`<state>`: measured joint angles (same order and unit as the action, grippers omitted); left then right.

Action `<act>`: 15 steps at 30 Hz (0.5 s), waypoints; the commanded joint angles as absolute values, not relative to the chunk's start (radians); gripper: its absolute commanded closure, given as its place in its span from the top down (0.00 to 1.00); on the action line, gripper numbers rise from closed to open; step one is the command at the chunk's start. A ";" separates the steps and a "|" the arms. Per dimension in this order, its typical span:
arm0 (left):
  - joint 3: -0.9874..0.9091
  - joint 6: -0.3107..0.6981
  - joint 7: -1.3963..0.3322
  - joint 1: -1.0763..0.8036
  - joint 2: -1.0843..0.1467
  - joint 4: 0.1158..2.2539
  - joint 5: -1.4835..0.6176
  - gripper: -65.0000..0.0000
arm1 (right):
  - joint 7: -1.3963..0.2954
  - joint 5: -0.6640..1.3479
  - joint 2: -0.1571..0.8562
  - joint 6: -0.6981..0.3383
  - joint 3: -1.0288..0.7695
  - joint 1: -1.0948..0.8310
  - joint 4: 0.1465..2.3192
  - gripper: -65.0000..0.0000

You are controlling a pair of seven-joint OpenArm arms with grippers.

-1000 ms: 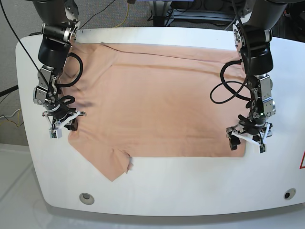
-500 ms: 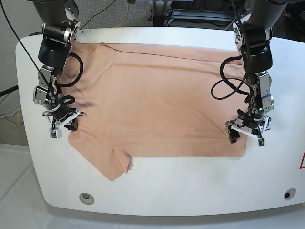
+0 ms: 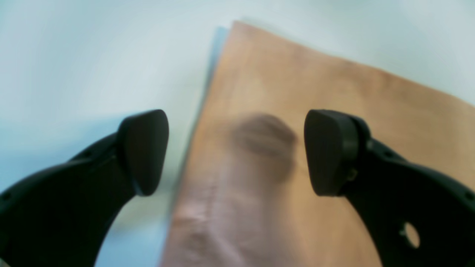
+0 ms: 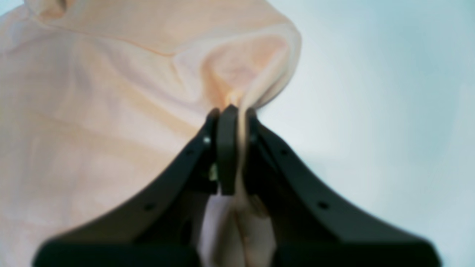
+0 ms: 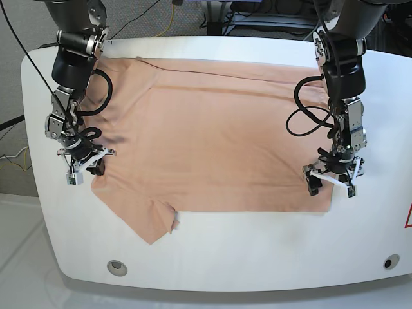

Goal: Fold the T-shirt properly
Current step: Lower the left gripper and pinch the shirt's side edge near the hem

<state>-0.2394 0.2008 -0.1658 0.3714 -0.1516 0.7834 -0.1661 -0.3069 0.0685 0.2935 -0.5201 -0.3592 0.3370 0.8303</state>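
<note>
The peach T-shirt [image 5: 212, 135] lies spread flat over the white table [image 5: 257, 257], one sleeve [image 5: 151, 222] pointing toward the front edge. My left gripper [image 5: 331, 182] hovers open over the shirt's front right corner. In the left wrist view its fingers [image 3: 143, 152] straddle the cloth's edge [image 3: 334, 92], one over bare table and one over fabric, gripping nothing. My right gripper [image 5: 85, 165] sits at the shirt's left edge, shut on a pinched fold of T-shirt [image 4: 92, 111]. The right wrist view shows cloth bunched up between the closed right gripper [image 4: 232, 111].
Black cables loop beside both arms [image 5: 302, 119]. Two round holes [image 5: 116, 265] sit near the table's front corners. Beyond the far edge are floor cables and equipment [image 5: 257, 16].
The left gripper has drifted slightly away from the table's front edge, staying open. The right gripper has stayed in place with the cloth still pinched.
</note>
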 commanded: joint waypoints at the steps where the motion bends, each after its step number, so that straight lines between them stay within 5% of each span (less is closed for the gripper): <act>1: -0.237 0.206 -0.189 0.389 -0.137 0.791 -0.174 0.84 | -0.354 0.044 0.305 -0.512 -0.360 0.340 0.832 0.01; 15: -0.165 0.209 -0.196 0.386 -0.105 0.796 -0.174 0.83 | -0.354 0.045 0.303 -0.512 -0.360 0.328 0.832 0.01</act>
<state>-0.1818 0.2012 -0.1585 0.3771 -0.1089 0.7876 -0.1661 -0.2932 0.0761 0.2939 -0.5201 -0.3592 0.3283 0.8307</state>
